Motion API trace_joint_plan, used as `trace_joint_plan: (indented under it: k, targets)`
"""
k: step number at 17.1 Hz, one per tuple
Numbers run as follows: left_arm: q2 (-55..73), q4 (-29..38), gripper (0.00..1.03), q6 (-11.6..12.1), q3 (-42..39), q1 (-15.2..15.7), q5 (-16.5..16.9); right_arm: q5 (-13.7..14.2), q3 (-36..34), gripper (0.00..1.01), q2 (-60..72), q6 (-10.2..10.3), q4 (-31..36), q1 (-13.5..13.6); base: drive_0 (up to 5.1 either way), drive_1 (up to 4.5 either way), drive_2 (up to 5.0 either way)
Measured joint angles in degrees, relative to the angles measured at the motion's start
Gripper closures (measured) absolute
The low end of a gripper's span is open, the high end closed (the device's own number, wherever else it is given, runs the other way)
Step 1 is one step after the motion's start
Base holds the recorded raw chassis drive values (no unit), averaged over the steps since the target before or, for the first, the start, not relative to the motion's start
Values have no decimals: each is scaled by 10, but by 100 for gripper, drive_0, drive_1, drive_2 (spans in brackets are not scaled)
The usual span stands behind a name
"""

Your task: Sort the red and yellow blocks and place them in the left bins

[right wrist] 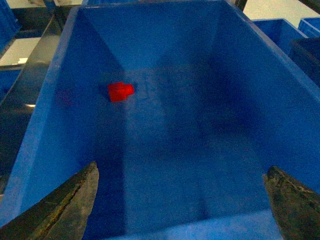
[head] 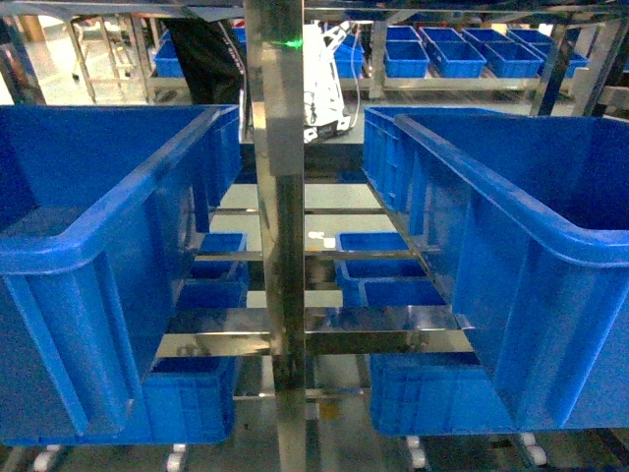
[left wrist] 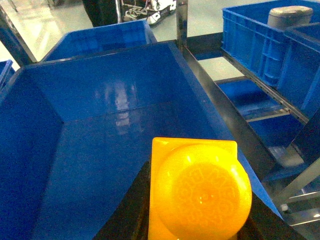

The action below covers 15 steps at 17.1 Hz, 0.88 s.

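The orange-yellow block fills the bottom of the left wrist view, stud end toward the camera. My left gripper is shut on it, its dark jaws showing on either side, above the near right corner of a deep blue bin with a bare floor. The small red block lies on the floor of another deep blue bin, near its left wall. My right gripper hangs open over that bin's near rim, holding nothing. Neither gripper shows in the head view, which has one big blue bin on the left and another on the right.
A steel rack post stands between the two bins, with shelf rails and smaller blue crates below. A steel rail runs along the left bin's right side. A crate beyond it holds a grey object. More blue crates line the far racks.
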Motion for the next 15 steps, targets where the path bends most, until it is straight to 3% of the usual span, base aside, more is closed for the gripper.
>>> trace_joint_plan:
  k: [2,10,15]
  targets:
    - [0,0,76,0,0,0,1,-3,-9,3,-50,10,-33,1,0,0,0]
    - [0,1,76,0,0,0,2,1,-14,3,-57,10,-37,1,0,0,0]
    - [149,-30,76,19,67,44,32,1,-15,3,-57,10,-37,1,0,0,0]
